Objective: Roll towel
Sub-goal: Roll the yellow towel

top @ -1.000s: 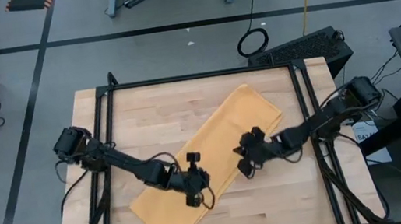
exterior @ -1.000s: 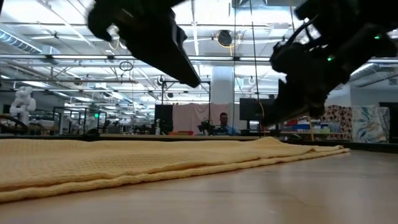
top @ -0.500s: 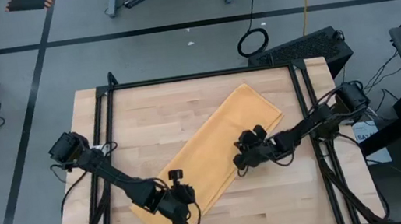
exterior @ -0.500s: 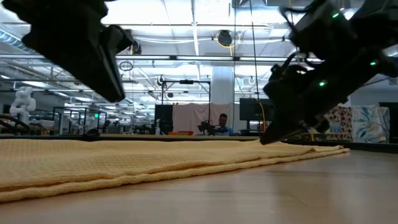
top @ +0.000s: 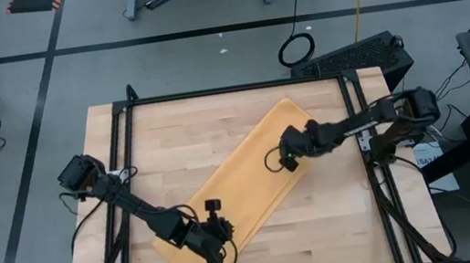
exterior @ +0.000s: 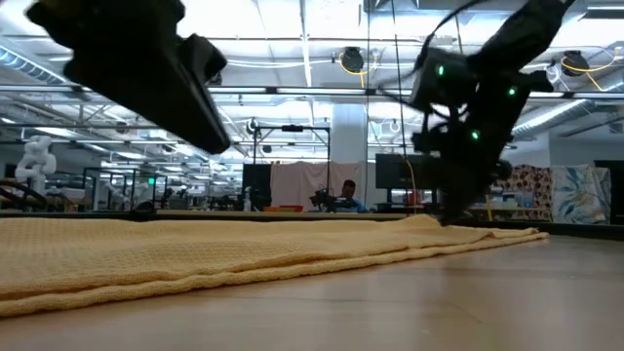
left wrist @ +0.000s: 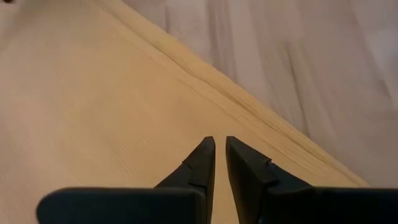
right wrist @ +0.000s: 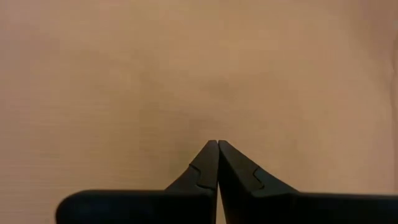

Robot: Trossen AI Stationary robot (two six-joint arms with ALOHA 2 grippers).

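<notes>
So the towel (top: 242,194) is lying flat and diagonal across the wooden table (top: 189,129), one short end up toward the far right, the other down at the near left with its little tag. No roll started anywhere yet, it's a flat strip folded in layers.

What changed in the last second: my left gripper (top: 223,241) slid down the cloth from around the middle to the near-left end, and it's been sitting over that spot for about half a second. Fingers are nearly together with just a sliver of gap, nothing pinched between them. In the left wrist view the tips point at the towel close to its long edge, with bare wood just beyond.

My right gripper (top: 281,160) went the other way, from the towel's right-hand long edge up toward the far half. It's fully shut, holding nothing, tips aimed straight at plain cloth.

My read: I've spread out to opposite parts of the towel, probably setting up to start the roll from the near end. Still have to actually grab that edge though.
</notes>
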